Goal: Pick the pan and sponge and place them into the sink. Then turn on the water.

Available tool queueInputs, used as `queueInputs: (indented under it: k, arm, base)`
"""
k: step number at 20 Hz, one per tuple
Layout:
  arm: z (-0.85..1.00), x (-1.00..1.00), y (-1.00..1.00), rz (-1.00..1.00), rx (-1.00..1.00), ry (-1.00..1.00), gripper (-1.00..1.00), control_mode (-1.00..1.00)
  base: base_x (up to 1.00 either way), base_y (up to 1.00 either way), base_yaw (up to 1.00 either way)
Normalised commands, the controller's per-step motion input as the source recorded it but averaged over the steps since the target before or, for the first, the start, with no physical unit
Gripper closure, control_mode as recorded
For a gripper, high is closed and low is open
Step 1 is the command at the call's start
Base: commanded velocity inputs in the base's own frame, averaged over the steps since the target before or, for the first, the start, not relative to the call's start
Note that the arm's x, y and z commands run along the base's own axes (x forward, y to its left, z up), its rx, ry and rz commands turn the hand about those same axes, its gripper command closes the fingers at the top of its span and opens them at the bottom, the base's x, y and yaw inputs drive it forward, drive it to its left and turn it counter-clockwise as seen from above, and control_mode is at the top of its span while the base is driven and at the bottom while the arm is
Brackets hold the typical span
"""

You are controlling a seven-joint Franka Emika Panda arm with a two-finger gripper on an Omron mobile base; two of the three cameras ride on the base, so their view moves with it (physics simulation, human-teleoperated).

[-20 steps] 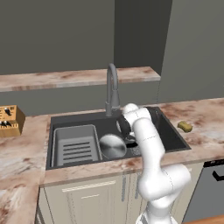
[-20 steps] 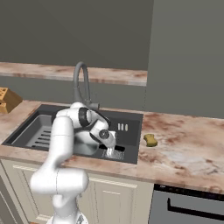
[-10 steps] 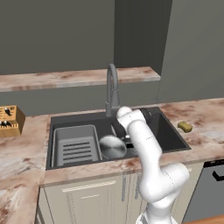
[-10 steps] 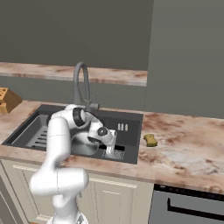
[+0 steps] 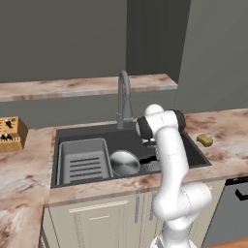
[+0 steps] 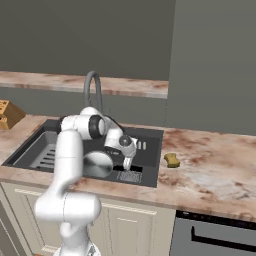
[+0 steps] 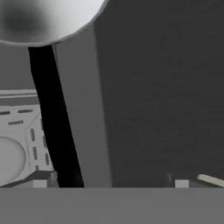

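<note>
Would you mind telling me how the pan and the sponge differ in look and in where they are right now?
The pan is round, shiny silver steel with a black handle; the sponge is a small yellow-brown block, much smaller than the pan. The pan lies inside the sink beside the ridged rack, while the sponge rests on the counter to the right of the basin. Neither is held; the gripper stands open.

The arm hides part of the pan's handle; the hand view's top edge crops its bowl.

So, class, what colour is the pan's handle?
Black; the handle shows best in the hand view.
</note>
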Motion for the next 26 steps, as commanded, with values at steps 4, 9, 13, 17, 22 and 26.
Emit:
queueInputs:
  k: [4,9,13,17,22,26]
  arm:
    - [0.93,-0.12,-0.05,-0.06,0.12,-0.11,-1.00,-1.00]
    - [0.98,-0.02,0.00,-0.18,0.05,-0.09,-1.00,-1.00]
    - [1.00,0.00,0.00,-0.26,0.00,-0.07,-1.00,-1.00]
    - [1.00,0.00,0.00,-0.34,0.05,-0.07,-1.00,-1.00]
    - [1.00,0.00,-0.01,-0.33,0.16,-0.08,-1.00,-1.00]
    - [1.00,-0.04,-0.06,-0.34,0.24,-0.09,-1.00,-1.00]
  base:
    - [0.00,0.00,0.00]
    - [0.00,0.00,0.00]
    - [0.00,0.00,0.00]
    - [0.00,0.00,0.00]
    - [0.00,0.00,0.00]
    - [0.00,0.00,0.00]
